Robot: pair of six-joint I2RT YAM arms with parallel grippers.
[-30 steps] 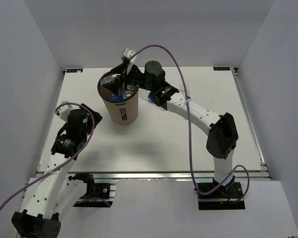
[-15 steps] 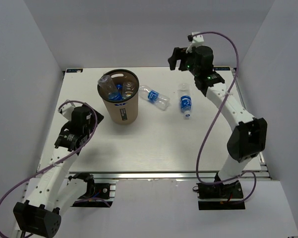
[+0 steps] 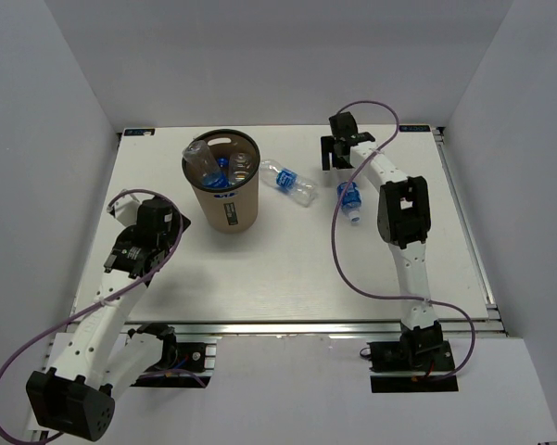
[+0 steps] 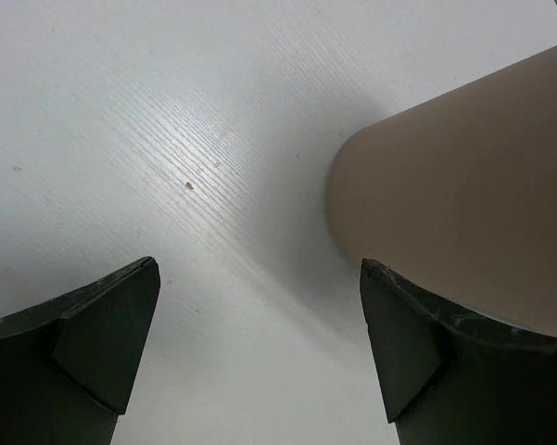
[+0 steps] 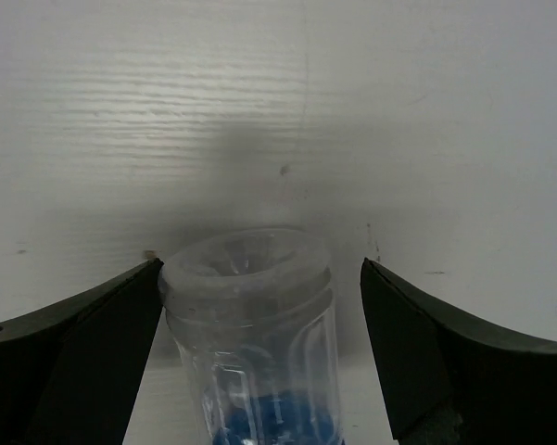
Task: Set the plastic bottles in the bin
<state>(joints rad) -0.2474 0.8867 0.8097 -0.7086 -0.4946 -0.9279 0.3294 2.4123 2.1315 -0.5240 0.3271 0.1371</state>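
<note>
Presently the right gripper (image 5: 259, 269) stands with its jaws spread wide, holding nothing. Between them lies one plastic bottle (image 5: 248, 324), on its side on the table (image 5: 426, 111). Its clear base end sits level with the fingertips, and its blue-labelled body runs back toward the wrist. The long axis thus lies along the gripper's reach and across the closing line, so the jaws would meet the bottle's round flanks. The finger (image 5: 74, 352) on the left of the wrist view is just beside the bottle wall; contact cannot be told. The opposite finger is clearly apart. Judgement: the bottle sits off-centre, and a closure here would take it near its base end.

From above, this bottle (image 3: 349, 197) lies partly under the right arm. A second bottle (image 3: 290, 182) lies between it and the bin (image 3: 208, 209), which stands well to the left and holds other bottles (image 3: 208, 159).

The left gripper (image 4: 259, 269), jaws likewise spread and empty, hangs just beside the bin's wall, well apart from both loose bottles. The right arm is nearer.
</note>
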